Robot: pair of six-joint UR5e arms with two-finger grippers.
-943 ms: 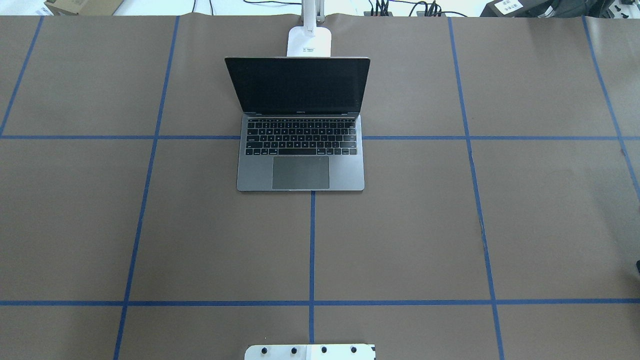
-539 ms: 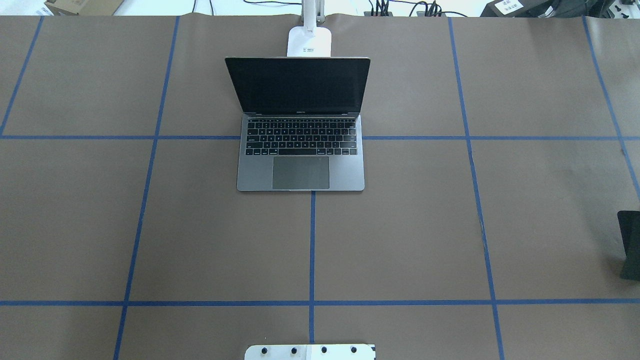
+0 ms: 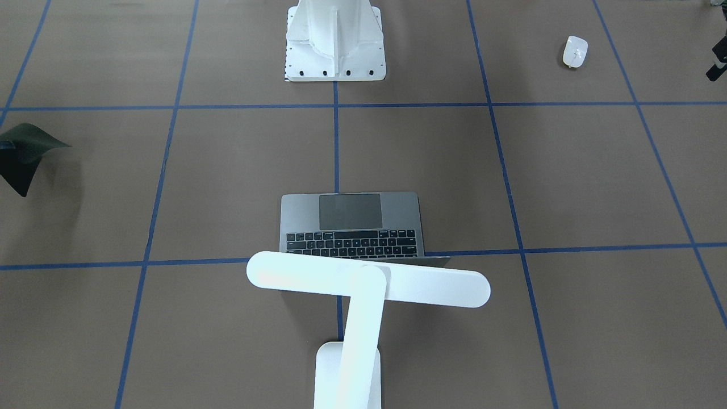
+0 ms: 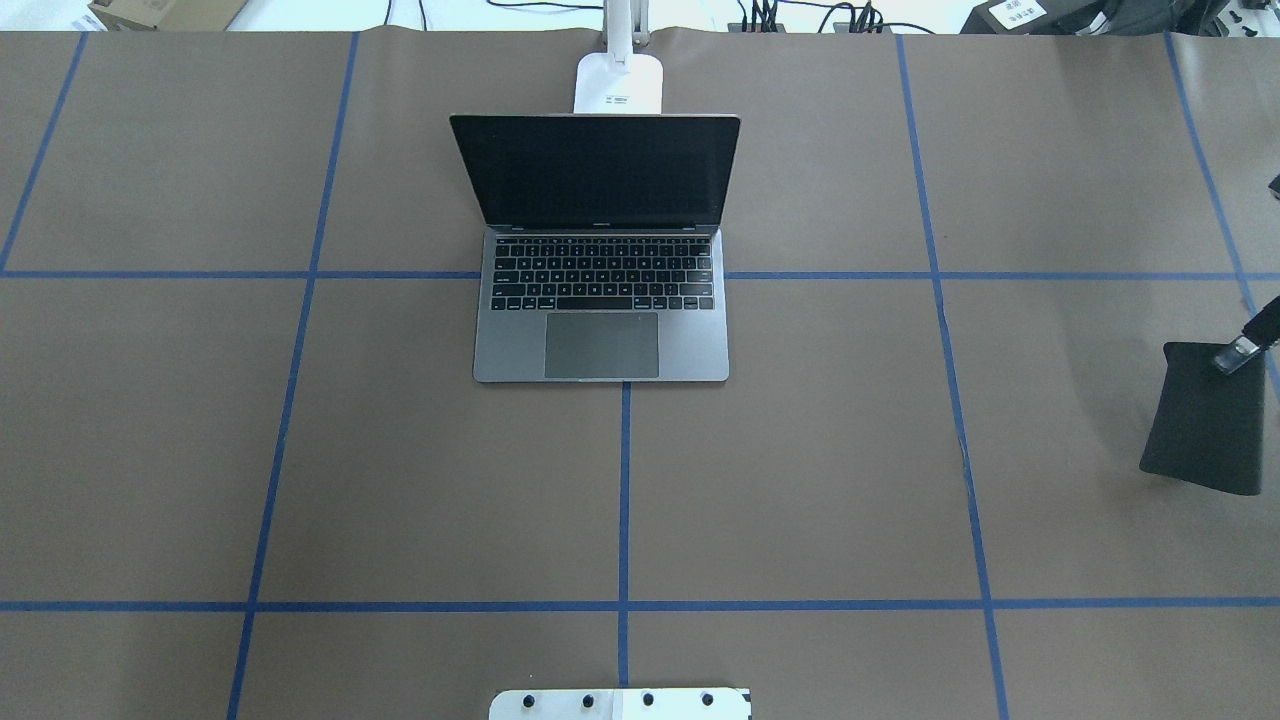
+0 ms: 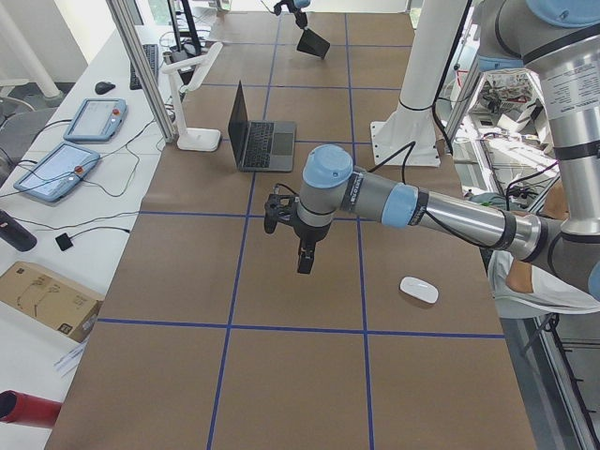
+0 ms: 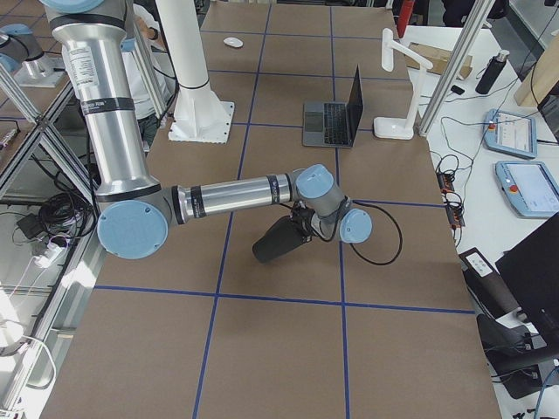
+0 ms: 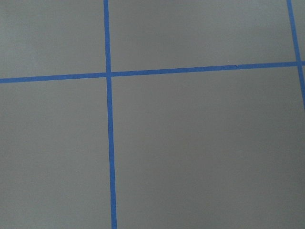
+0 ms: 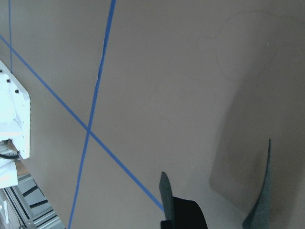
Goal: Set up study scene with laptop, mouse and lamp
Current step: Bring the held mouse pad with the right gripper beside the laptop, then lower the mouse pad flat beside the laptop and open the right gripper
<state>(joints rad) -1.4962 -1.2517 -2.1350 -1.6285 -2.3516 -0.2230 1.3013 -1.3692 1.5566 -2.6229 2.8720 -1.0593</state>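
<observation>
Open laptop (image 4: 600, 300) on tabletop (image 4: 800, 480), lamp (image 4: 618, 85) at its 12 o'clock.
Pinched in right fingers (image 4: 1238, 355), black mat (image 4: 1200, 430); left fingers wide open.

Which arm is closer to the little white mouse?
Left. The left gripper hangs above the table close by the mouse; the right gripper, holding the black mat, is far across the table.

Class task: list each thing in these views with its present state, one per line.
Laptop: open, screen dark.
Lamp: upright behind laptop.
Mouse: lying alone, untouched.
Mat: held tilted by one edge.
Right pincer: shut on mat.
Left pincer: hovering, wide open.
</observation>
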